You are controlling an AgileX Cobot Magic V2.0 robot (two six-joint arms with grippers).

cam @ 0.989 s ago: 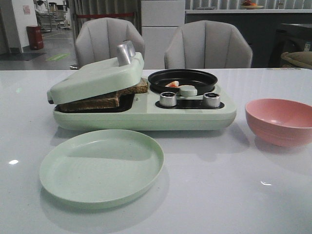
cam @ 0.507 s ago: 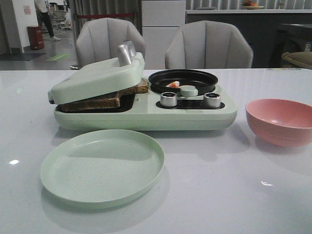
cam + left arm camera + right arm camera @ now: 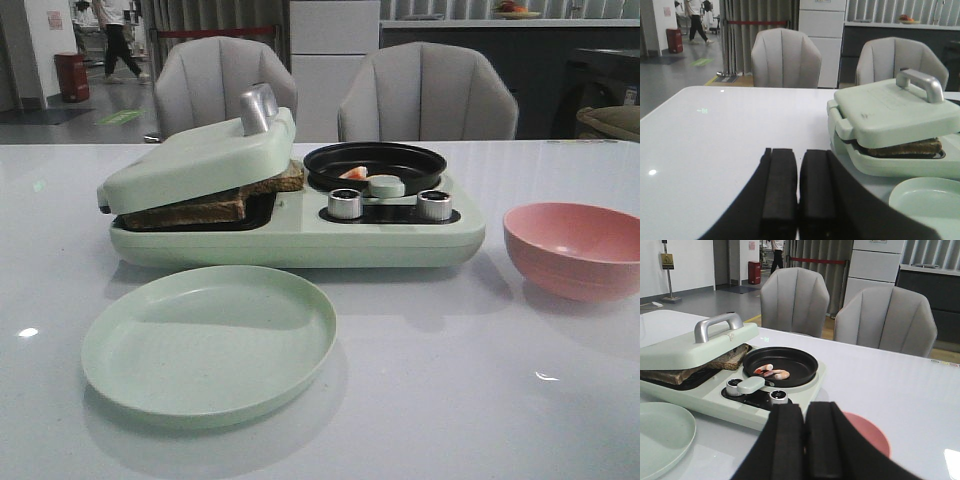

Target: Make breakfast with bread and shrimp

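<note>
both claws are seen only in their own wrist views: the left claw (image 3: pixel 798 192) has its fingers pressed together on nothing, and the right claw (image 3: pixel 805 440) is likewise closed and empty. neither appears in the front view, so both are judged to be held back at the near edge of the bench (image 3: pixel 560 400), clear of the work.

the bread (image 3: pixel 215 203) is sandwiched in the left bay of the green breakfast maker (image 3: pixel 300 240), its crust poking out from under the lid (image 3: pixel 195 160), which is propped at a tilt on the slices rather than fully shut — presumably so they toast. the shrimp (image 3: pixel 771 372) lies in the round black pan (image 3: pixel 375 162) on the maker's right side, set there to cook; in the front view only a small pink-orange bit shows above the pan's rim. two knobs (image 3: pixel 345 204) face forward below the pan.

a green plate (image 3: pixel 208 340) is laid just before the maker, under the bread bay, likely as the place for serving. a pink bowl (image 3: pixel 573 248) stands apart to the right.

open bench is left to the far left and across the near right — room enough for either arm to come in. the lid's metal handle (image 3: pixel 258 106) stands free on top, reachable from above; the plate's rim lies close to the maker's front edge, so a low approach there would be tight.
</note>
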